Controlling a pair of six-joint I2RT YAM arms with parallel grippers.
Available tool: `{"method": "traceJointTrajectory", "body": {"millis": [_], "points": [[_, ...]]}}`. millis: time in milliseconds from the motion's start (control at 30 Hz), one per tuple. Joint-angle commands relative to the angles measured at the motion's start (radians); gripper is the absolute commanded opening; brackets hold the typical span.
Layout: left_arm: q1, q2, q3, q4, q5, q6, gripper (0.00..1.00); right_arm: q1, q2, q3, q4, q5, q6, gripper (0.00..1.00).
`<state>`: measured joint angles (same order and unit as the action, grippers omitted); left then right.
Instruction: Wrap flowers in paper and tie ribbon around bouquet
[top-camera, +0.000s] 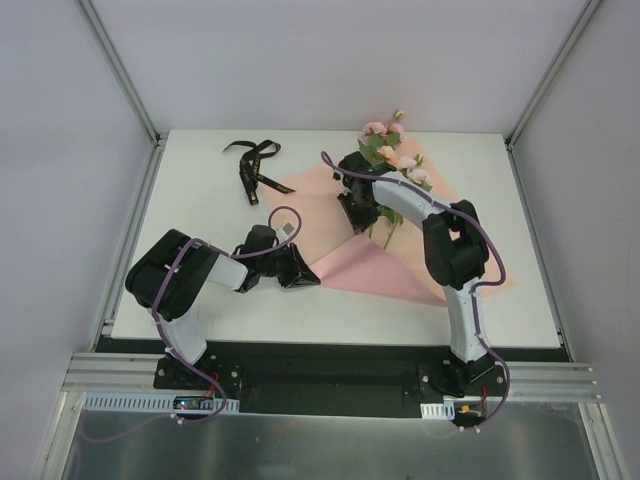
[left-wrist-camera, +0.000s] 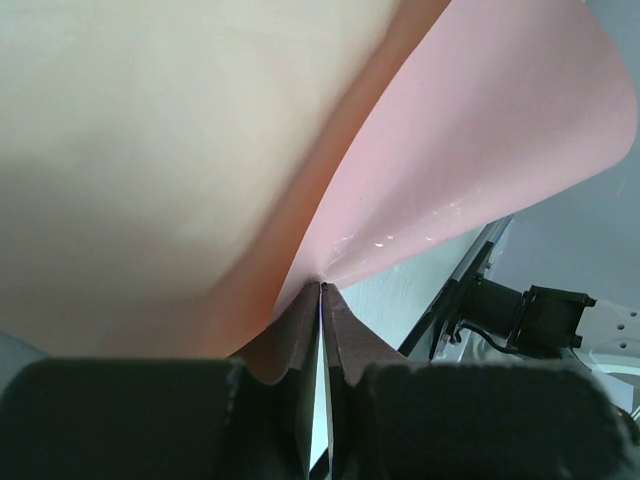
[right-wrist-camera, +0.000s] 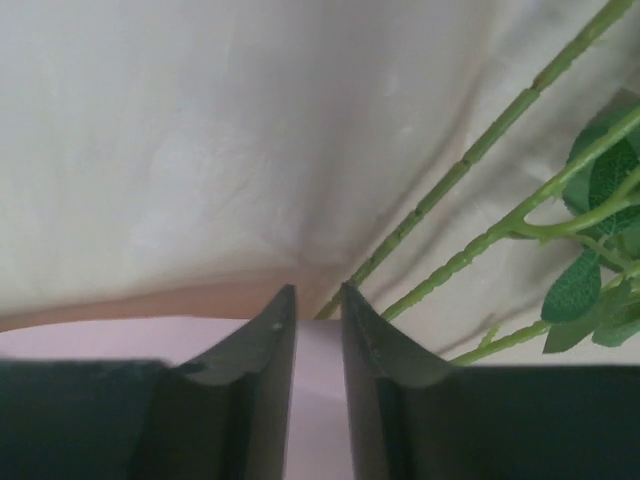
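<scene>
Paper (top-camera: 372, 268) is lying across the counter (top-camera: 200, 210), flowers (top-camera: 392, 148) on its far right part. Left tool (left-wrist-camera: 322, 292) is clenching its near-left edge; right tool (right-wrist-camera: 318, 300) is hanging released beside the stalks (right-wrist-camera: 470, 160), grasping nothing. I'd be carrying that edge over slowly, low, without tearing.
</scene>
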<state>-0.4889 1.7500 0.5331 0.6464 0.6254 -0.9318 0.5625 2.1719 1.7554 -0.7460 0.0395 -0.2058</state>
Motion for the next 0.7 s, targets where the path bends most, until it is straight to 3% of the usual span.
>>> {"method": "traceJointTrajectory", "body": {"millis": [0,67,100,200,367,533,667], "points": [[0.015,0.016,-0.018,-0.019,-0.010,0.022,0.04,0.008,-0.153,0.001,-0.020,-0.079,0.029,0.37],[0.015,0.010,-0.018,-0.021,-0.007,0.022,0.04,0.008,-0.250,-0.054,0.010,-0.111,0.031,0.49],[0.015,0.008,-0.019,-0.019,-0.007,0.022,0.04,0.005,-0.289,-0.074,0.016,-0.110,0.025,0.60],[0.015,0.002,-0.019,-0.021,0.000,0.021,0.04,-0.029,-0.423,-0.187,0.037,-0.136,0.000,0.73],[0.015,-0.017,-0.013,-0.024,0.010,0.025,0.04,-0.163,-0.572,-0.410,0.066,-0.280,-0.038,0.78],[0.015,-0.024,-0.005,-0.030,0.010,0.030,0.04,-0.254,-0.603,-0.612,0.083,-0.387,-0.069,0.78],[0.015,-0.021,-0.005,-0.030,0.007,0.030,0.05,-0.315,-0.603,-0.680,0.131,-0.467,-0.057,0.76]]}}
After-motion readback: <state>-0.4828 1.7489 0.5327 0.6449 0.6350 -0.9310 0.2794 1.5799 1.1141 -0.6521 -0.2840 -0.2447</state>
